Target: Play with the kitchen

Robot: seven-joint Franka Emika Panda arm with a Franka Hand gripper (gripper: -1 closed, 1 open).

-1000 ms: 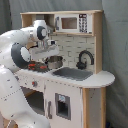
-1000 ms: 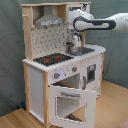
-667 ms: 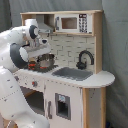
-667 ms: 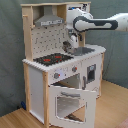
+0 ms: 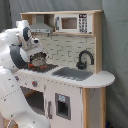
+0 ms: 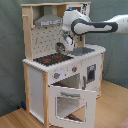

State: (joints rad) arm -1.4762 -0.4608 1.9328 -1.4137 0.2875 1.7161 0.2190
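Over black hob (image 6: 51,59), end effector (image 6: 64,47); white/light-wood kitchen (image 6: 37,75).

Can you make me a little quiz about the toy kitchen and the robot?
1. True or false: the oven door of the kitchen hangs open.
2. Which part does the tool hover over: A the hob, B the sink, C the microwave?
3. What colour is the faucet?

Key: 1 true. 2 A. 3 black.
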